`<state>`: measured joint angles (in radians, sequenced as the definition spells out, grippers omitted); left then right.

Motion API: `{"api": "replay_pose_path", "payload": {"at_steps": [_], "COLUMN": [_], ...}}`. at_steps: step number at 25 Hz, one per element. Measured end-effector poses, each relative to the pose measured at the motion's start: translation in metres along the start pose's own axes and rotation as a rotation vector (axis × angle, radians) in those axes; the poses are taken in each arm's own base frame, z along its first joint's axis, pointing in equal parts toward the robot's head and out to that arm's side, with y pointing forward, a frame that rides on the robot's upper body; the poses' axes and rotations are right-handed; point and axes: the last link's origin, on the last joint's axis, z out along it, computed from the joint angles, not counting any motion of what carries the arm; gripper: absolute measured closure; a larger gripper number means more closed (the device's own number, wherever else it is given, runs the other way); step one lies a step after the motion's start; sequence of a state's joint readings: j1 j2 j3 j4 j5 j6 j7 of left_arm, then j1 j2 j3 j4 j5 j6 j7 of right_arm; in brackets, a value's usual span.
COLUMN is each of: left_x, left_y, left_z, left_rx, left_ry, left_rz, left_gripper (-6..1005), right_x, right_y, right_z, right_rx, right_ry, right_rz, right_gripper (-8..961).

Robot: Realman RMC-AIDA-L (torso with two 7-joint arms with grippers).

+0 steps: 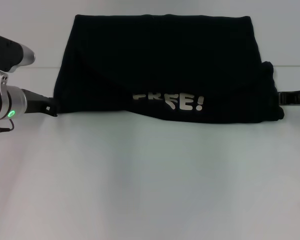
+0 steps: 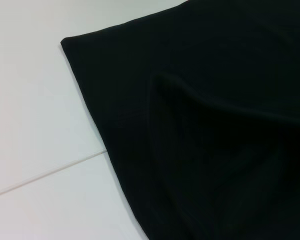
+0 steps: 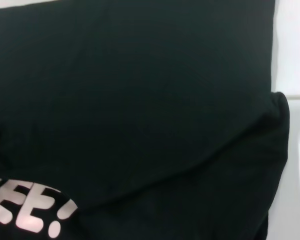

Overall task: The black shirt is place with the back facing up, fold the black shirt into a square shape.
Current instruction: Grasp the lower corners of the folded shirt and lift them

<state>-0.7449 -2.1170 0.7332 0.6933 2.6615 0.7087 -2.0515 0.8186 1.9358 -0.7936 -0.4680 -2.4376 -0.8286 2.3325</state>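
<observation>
Already folded to a wide band across far-centre table point(image 1: 150, 190), black shirt point(image 1: 160, 65): soft, limp, light, so pinch near corners w/ left gripper point(image 1: 49, 106) & right gripper point(image 1: 291, 97); left jaws nearly shut, right jaw state can't tell.

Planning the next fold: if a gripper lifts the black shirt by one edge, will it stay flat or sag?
The black shirt would probably sag: its folded layers already drape in soft creases. The bunched right edge suggests it crumples if pushed. It looks light, so it may drag across the smooth white table.
</observation>
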Motion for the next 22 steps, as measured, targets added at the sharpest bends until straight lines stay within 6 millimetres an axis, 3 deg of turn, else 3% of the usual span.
{"api": "replay_pose_path", "payload": {"at_steps": [12, 22], "left_x": [0.0, -0.011], "left_y": [0.001, -0.005], "left_z": [0.0, -0.001], "left_rx": [0.0, 0.024], "left_ry": [0.002, -0.008], "left_rz": [-0.013, -0.057], "left_gripper": [958, 958], "right_x": [0.003, 0.007], "right_y": [-0.012, -0.026], "right_z": [-0.007, -0.012], "right_rx": [-0.016, 0.016], "right_ry": [-0.062, -0.074], "right_rz": [0.031, 0.045], "right_gripper": [942, 942]}}
